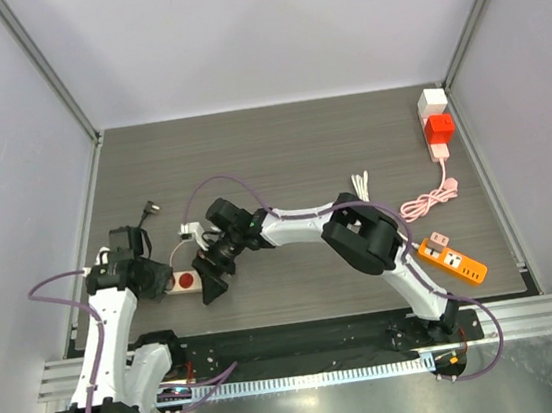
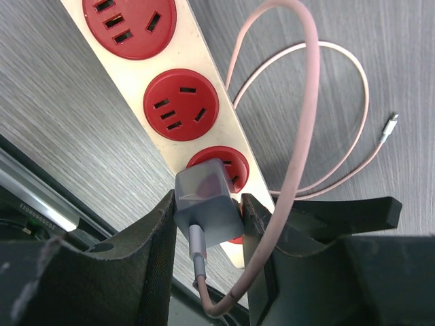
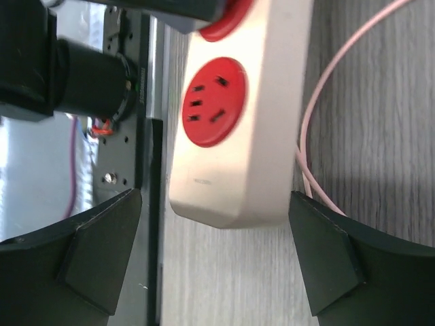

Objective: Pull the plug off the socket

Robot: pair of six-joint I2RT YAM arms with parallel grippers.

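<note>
Near left of the table (image 1: 290, 154): white power strip (image 1: 186, 281) with red round sockets, lying flat just beyond the left arm's base.

Left gripper (image 2: 209, 219) is over the strip's left end. Its fingers (image 2: 160, 238) pinch a grey plug (image 2: 204, 193) from both sides. The plug sits at the third red socket (image 2: 234, 163); cannot tell how deep the prongs are. A pink cable (image 2: 309, 102) leaves the plug's back, loops over the tabletop and ends in a small free connector.

Right gripper (image 3: 214, 197), on an arm reaching across from the right, is at the strip's other end. Its fingers (image 3: 102, 251) are spread wide, one on each side of the strip's rounded end, not touching it in the wrist view.

Near right: orange power strip (image 1: 454, 260), well apart.

Further back on the right: second pink cable (image 1: 426, 198), bunched, running up to stacked red and white adapters (image 1: 435, 121) at the far right corner.
</note>
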